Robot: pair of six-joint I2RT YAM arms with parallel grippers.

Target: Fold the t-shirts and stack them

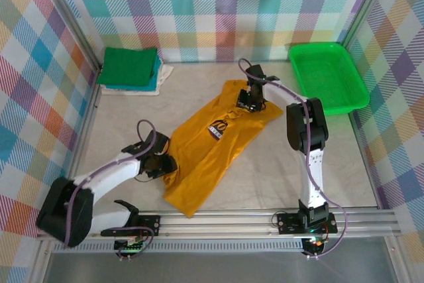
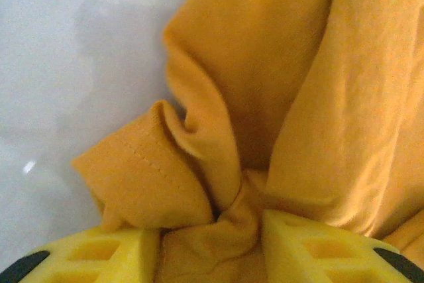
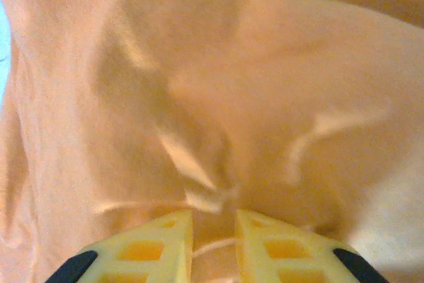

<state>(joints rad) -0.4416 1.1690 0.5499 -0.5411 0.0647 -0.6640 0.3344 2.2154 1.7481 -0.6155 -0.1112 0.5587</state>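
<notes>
You are looking at the mustard-yellow t-shirt (image 1: 218, 144) lying rumpled in a long diagonal band across the middle of the tabletop (image 1: 119, 130). It is running from near left to far right, with its dark-blue logo (image 1: 217, 128) facing up around the centre.

Your left claw (image 1: 163, 164) is sitting at the shirt's near-left edge. In the left wrist view its yellow fingers (image 2: 119, 253) are standing partly apart, with loose, rumpled cloth between them, so this claw is not gripping the shirt.

Your right claw (image 1: 250, 105) is pressing down on the far-right end of the shirt. In the right wrist view its fingers (image 3: 159, 243) are drawn close together, with a small pucker of fabric showing in the narrow gap, but it is opening and not clamping the shirt.

In the far-left corner a folded dark-green t-shirt (image 1: 127, 64) is resting on top of a teal t-shirt (image 1: 154, 79) and a white t-shirt (image 1: 165, 71), well apart from the yellow one. A bright green tray (image 1: 328, 74) is sitting at the far right, near the right arm.
</notes>
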